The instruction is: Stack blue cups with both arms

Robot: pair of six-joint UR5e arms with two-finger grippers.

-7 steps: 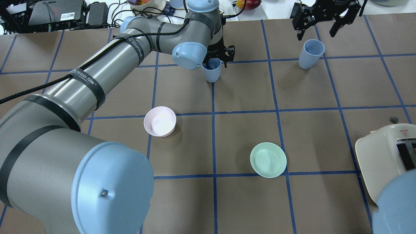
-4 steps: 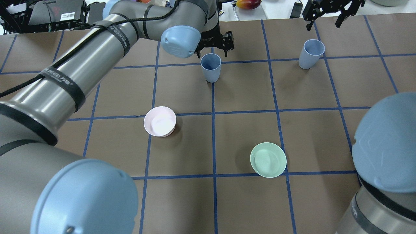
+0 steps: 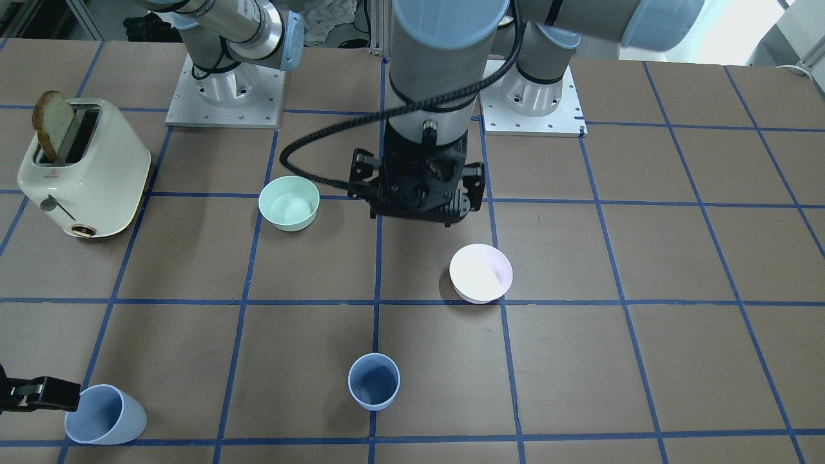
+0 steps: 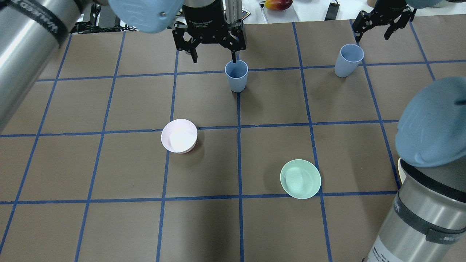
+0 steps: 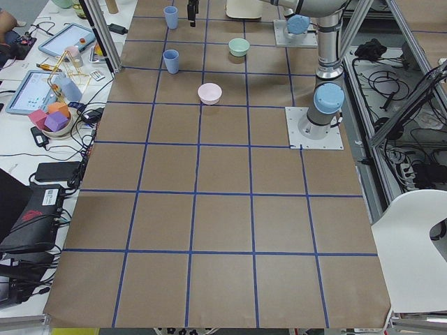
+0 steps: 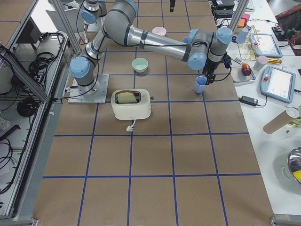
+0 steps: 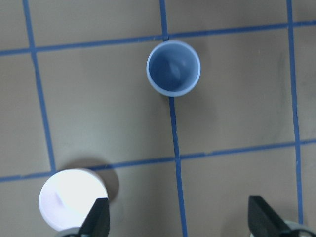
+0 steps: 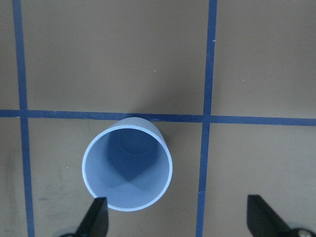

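Two pale blue cups stand upright and apart on the table. The middle cup (image 4: 236, 76) also shows in the front view (image 3: 374, 381) and the left wrist view (image 7: 173, 67). The far-right cup (image 4: 348, 60) shows in the right wrist view (image 8: 127, 170) and the front view (image 3: 103, 406). My left gripper (image 4: 214, 58) is open and empty, high above the table on the robot's side of the middle cup (image 7: 180, 224). My right gripper (image 4: 374, 36) is open and empty just above the far-right cup, which lies nearer one finger (image 8: 178, 219).
A pale pink bowl (image 4: 179, 135) and a mint-green bowl (image 4: 300, 179) sit on the robot's side of the cups. A cream toaster with bread (image 3: 80, 164) stands at the robot's right. My right arm's elbow (image 4: 433, 123) hangs over that side.
My left gripper was at the middle cup's rim; it has lifted off and drawn back, and the cup stays in place. My right gripper has moved across and down to just above the far-right cup.
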